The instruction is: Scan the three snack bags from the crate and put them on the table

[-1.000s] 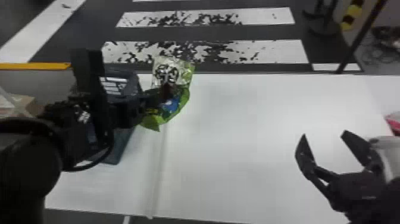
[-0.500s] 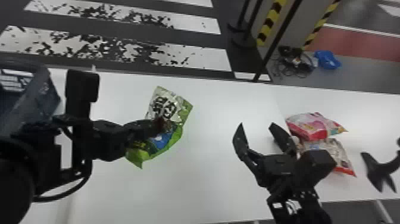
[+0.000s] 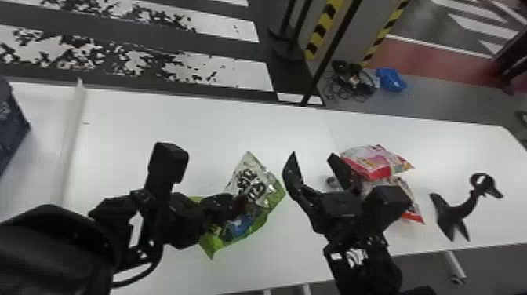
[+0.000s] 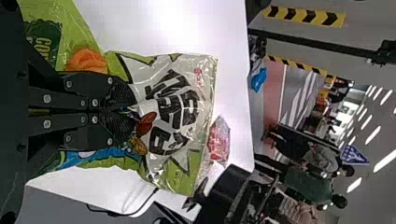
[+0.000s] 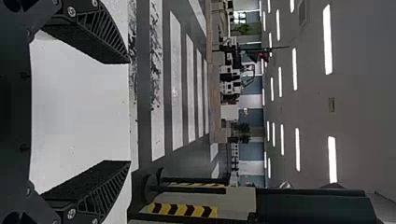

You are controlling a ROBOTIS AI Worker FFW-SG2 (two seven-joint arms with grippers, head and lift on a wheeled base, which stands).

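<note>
So the green snack bag is pinched in the left gripper, over the table, nearer its front edge than the back. It's come well away from the crate at the left end, closing in on the right gripper, which is empty, fingers spread. Head's swung right too, bringing the pink bag and another snack bag into view toward the right end, touching. Looks like the last bag to me, scan and set-down probably still to do.

Left gripper clamped together, right gripper spread wide
</note>
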